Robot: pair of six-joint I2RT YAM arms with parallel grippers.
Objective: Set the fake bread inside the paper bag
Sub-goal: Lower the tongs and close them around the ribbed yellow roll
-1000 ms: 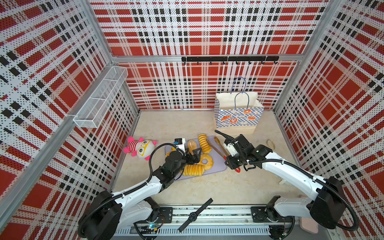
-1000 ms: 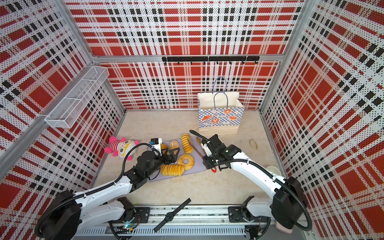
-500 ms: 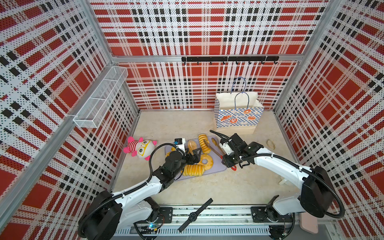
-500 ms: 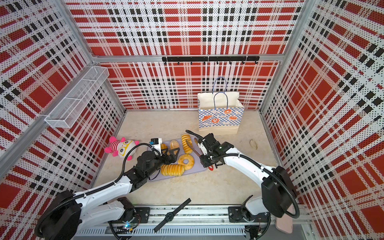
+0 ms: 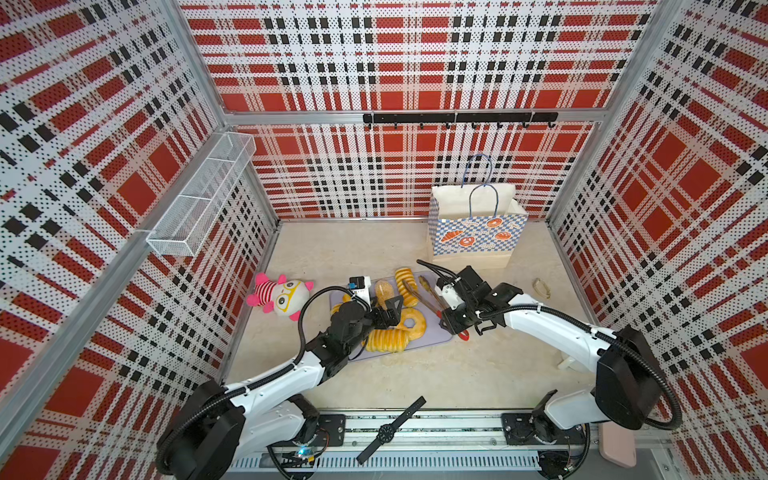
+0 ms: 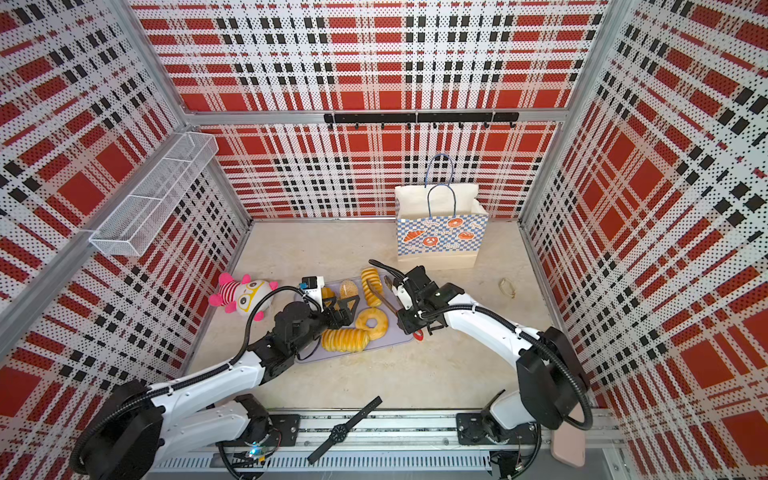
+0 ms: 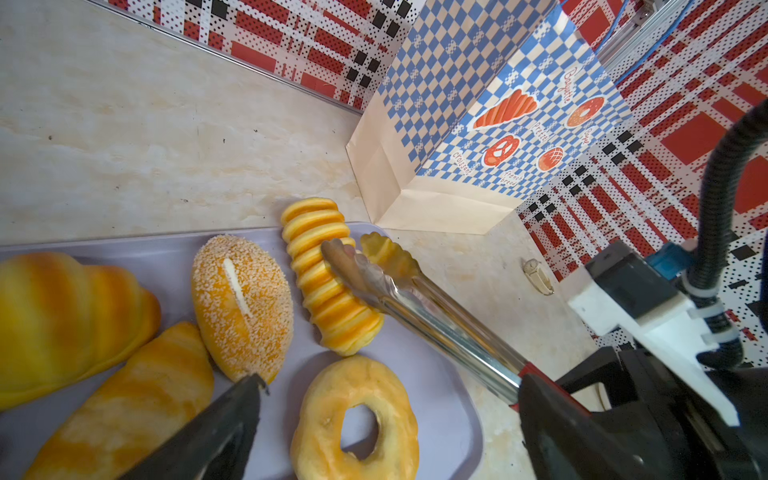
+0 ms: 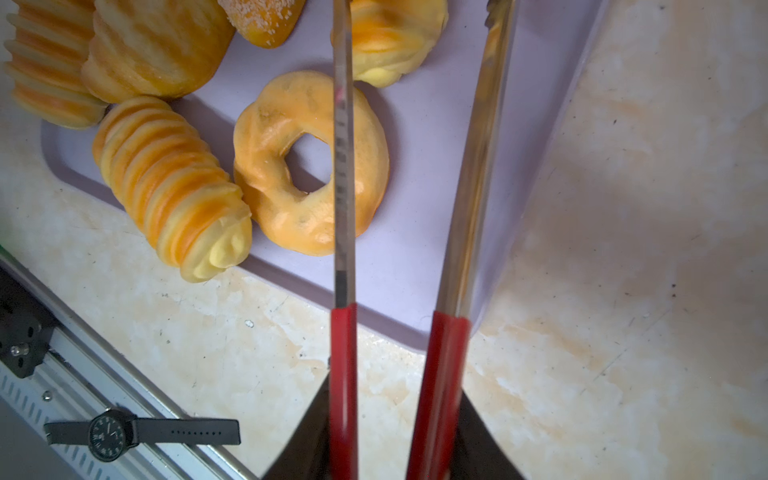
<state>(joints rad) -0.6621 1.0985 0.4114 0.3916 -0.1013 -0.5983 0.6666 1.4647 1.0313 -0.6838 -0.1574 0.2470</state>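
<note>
Several pieces of golden fake bread lie on a lavender tray (image 5: pixel 437 337): a ring doughnut (image 5: pixel 411 324) (image 7: pixel 357 415) (image 8: pixel 291 166), ridged loaves (image 5: pixel 386 340) (image 7: pixel 328 278), and a seeded bun (image 7: pixel 243 303). My left gripper (image 5: pixel 390 309) (image 7: pixel 386 432) stands open over the doughnut, a finger on each side and nothing held. My right gripper (image 5: pixel 455 324) (image 8: pixel 392 415) is shut on the red handles of metal tongs (image 5: pixel 428 295) (image 8: pixel 469 174). The tong tips reach the far ridged loaf. The paper bag (image 5: pixel 478 237) (image 6: pixel 440 237) stands upright and open behind the tray.
A pink-striped plush doll (image 5: pixel 278 293) lies left of the tray. A black watch (image 5: pixel 390 430) rests on the front rail, a small clip (image 5: pixel 541 287) near the right wall. A wire basket (image 5: pixel 199 199) hangs on the left wall.
My right arm has swung and its gripper has shifted slightly left toward the tray with the tongs. The left arm has stayed still.
</note>
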